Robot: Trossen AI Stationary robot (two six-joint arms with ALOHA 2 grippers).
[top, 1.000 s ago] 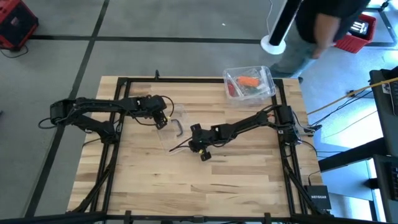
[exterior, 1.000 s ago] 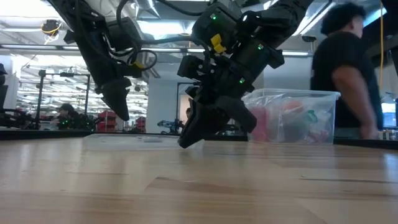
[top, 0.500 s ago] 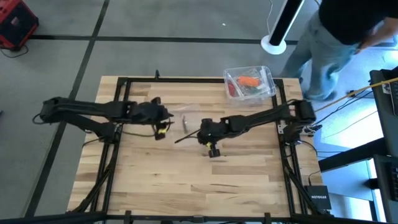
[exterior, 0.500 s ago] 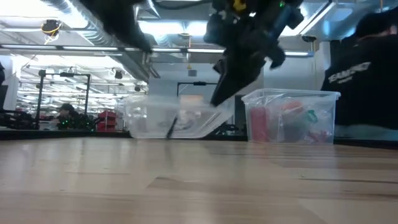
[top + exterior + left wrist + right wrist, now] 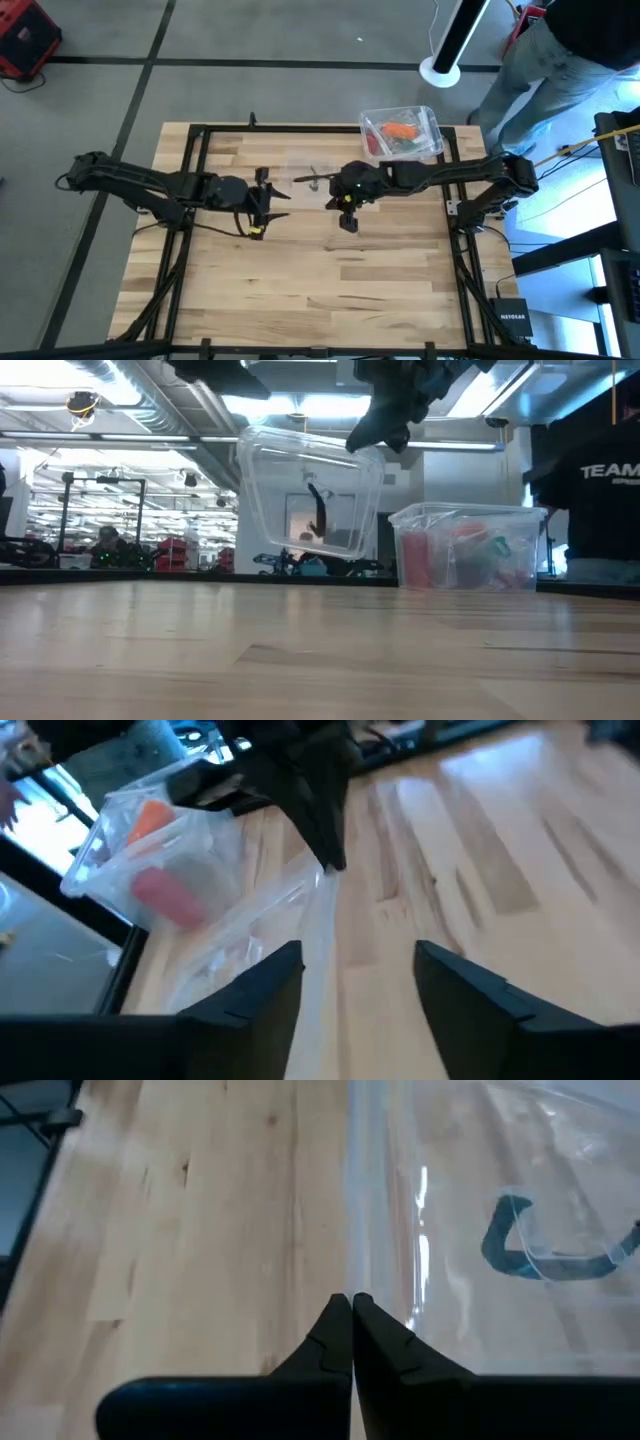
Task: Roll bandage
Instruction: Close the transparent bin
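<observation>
Right gripper [image 5: 335, 183] is stretched in from the right toward table centre, fingers pinched shut on the rim of a clear plastic box [image 5: 312, 490], which hangs tilted off the table [image 5: 330, 290] in the low view. A dark bent item [image 5: 319, 510] sits inside it; can't tell what. Left gripper [image 5: 272, 204] reaches in from the left, jaws spread wide, holding nothing, near the lifted box but apart from it. A second clear bin [image 5: 432, 135] sits at the table's far edge, right of centre, holding the orange bandage [image 5: 401, 130] plus something red [image 5: 374, 144]. Near half of the table is bare wood. A person [image 5: 560, 55] stands off the far-right corner.
</observation>
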